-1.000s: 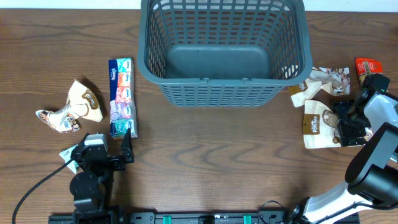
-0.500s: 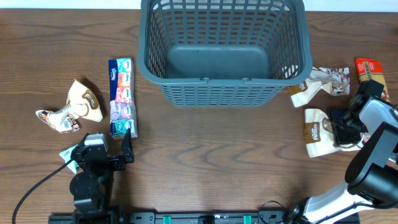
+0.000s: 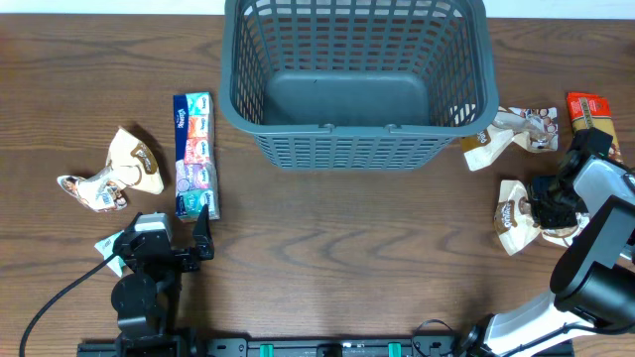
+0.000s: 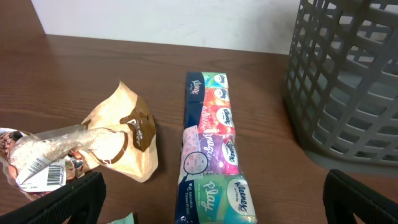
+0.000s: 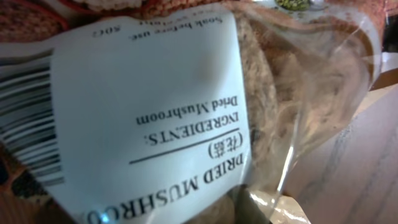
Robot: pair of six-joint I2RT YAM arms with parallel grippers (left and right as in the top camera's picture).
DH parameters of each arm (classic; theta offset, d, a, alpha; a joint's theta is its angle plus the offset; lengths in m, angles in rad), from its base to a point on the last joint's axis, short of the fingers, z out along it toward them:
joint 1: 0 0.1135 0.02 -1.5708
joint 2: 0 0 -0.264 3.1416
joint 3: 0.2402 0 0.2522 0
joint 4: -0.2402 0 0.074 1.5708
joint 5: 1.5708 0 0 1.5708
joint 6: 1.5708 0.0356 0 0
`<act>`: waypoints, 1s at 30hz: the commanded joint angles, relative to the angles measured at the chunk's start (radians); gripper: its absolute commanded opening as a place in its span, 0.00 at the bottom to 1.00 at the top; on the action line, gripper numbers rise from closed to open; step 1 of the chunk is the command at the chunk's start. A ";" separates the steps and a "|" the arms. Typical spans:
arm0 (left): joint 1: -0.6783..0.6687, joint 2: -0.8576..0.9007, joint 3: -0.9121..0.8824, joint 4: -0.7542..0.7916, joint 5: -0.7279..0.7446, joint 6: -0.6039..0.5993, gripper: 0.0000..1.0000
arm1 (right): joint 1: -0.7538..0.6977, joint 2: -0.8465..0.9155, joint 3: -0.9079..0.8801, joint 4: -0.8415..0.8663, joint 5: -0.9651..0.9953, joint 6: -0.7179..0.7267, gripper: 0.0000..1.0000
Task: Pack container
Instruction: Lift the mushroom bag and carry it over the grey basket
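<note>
On a dark wood worktop point(image 3: 337, 258), one crumpled snack packet lies at the far left. One end is cream and brown, and the other end is clear with a barcode label point(image 3: 87, 190). Just below it, the left pincer point(image 4: 211, 186) sits low at the near edge with its two fingers spread wide and nothing between them. A scrap of green-and-white wrapping point(image 3: 107, 243) shows beside the arm. A long multipack of pocket tissues point(image 3: 193, 154) lies flat and lengthwise just ahead of the pincer. It sits between the crumpled packet and the basket, apart from both.

The container point(image 3: 357, 149), a large dark grey lattice-sided basket, stands upright at the far middle of the worktop with its open mouth up and its solid floor in view. Its left wall stands close to the right of the tissues in the left wrist view.

To its right, a crumpled cream packet point(image 3: 511, 129) lies just beside the basket's near corner, and a red packet point(image 3: 587, 109) lies near the worktop's right edge. Below these, the right pincer point(image 3: 544, 206) holds a dried-mushroom packet point(image 3: 516, 213), which is bunched and tilted and well clear of the basket. The packet's white ingredients label fills the right wrist view and hides the fingers there.
</note>
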 commanded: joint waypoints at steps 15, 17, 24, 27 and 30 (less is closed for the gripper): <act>0.005 -0.006 -0.025 -0.003 0.010 -0.002 0.99 | 0.009 -0.447 0.539 -0.135 -0.268 -0.277 0.01; 0.005 -0.006 -0.025 -0.003 0.010 -0.002 0.99 | 0.021 -0.478 0.639 -0.097 -0.337 -0.319 0.01; 0.005 -0.006 -0.025 -0.003 0.010 -0.002 0.99 | 0.186 -0.476 0.847 0.132 -0.495 -0.359 0.01; 0.005 -0.006 -0.025 -0.003 0.010 -0.002 0.98 | 0.293 -0.434 0.847 0.246 -0.555 -0.377 0.01; 0.005 -0.006 -0.025 -0.003 0.010 -0.002 0.99 | 0.413 -0.356 0.847 0.281 -0.574 -0.447 0.01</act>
